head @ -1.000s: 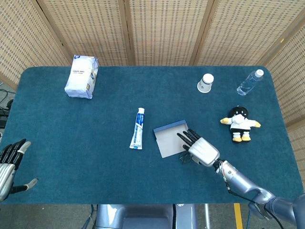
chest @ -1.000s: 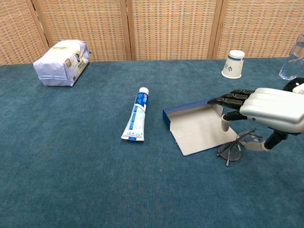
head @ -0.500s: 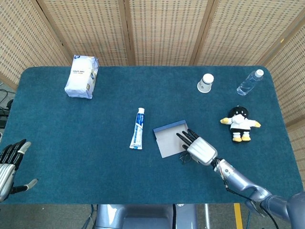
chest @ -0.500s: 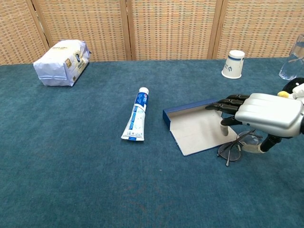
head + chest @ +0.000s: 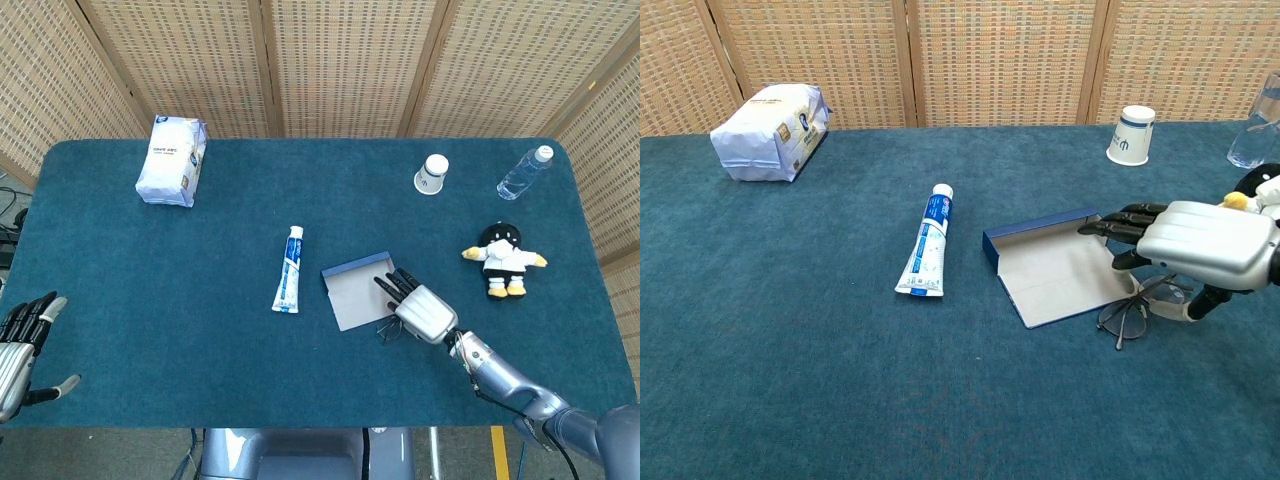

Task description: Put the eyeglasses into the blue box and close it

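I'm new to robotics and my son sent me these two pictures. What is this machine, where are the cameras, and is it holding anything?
It is a two-armed robot with human-like hands at a table. One camera looks down from its head, one forward from its chest. The right hand hovers over the eyeglasses, beside the open blue box; a grip is not visible. The left hand waits open at the table edge. Also there: a toothpaste tube, white bag, paper cup, water bottle, plush doll.

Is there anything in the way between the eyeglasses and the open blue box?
Nothing visible. The eyeglasses lie on the cloth right beside the open blue box, at its right edge, under the right hand. The toothpaste tube lies on the box's other side.
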You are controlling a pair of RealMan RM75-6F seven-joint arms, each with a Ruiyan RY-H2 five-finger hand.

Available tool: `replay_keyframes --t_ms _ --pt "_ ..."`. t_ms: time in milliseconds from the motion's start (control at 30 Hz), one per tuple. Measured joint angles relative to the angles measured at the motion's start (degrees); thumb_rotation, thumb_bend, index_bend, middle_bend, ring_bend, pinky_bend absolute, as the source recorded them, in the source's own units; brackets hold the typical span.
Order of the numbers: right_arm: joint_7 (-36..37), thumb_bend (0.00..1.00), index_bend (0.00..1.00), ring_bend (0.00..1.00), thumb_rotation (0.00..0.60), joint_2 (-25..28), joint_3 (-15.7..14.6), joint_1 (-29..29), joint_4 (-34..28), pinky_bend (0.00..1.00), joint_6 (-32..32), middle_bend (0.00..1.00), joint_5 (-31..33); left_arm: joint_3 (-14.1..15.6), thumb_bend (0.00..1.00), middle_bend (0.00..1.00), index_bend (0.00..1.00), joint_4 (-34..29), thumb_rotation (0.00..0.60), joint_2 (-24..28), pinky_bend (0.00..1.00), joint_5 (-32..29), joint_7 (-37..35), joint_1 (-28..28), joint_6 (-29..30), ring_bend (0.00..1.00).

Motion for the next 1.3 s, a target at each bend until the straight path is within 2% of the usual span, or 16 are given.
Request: replay_keyframes --t_ms 100,500,867,1100,1300 --pt "0.3 0.52 0.48 0.00 0.600 0.0 0.0 0.0 0.3 0.08 -0.4 0.00 0.0 0.0 0.10 0.00 0.00 0.0 0.600 -0.1 0.00 0.0 0.2 0.0 -0.1 0.00" --pt "1.5 0.52 0.58 0.00 0.600 -0.8 0.1 -0.5 1.7 0.08 -0.3 0.00 -0.3 0.1 0.10 0.00 0.00 0.0 0.600 0.0 0.00 0.1 0.0 0.0 -0.2 0.00" --pt "2.7 0.54 0.60 0.00 0.600 -0.4 0.8 -0.4 1.1 0.08 1.4 0.00 -1.1 0.1 0.10 0.00 0.00 -0.1 0.600 -0.1 0.00 0.0 0.2 -0.1 -0.5 0.00" --pt "0.2 0.54 0.60 0.00 0.600 1.4 3.1 1.3 -3.4 0.08 1.3 0.00 -0.8 0.1 0.10 0.00 0.00 -0.2 0.600 -0.1 0.00 0.1 0.3 -0.2 -0.5 0.00" --pt "-3.9 0.54 0.60 0.00 0.600 1.9 6.3 3.7 -7.6 0.08 -2.5 0.00 1.9 0.1 0.10 0.00 0.00 -0.2 0.600 0.0 0.00 0.1 0.2 -0.2 -0.6 0.00"
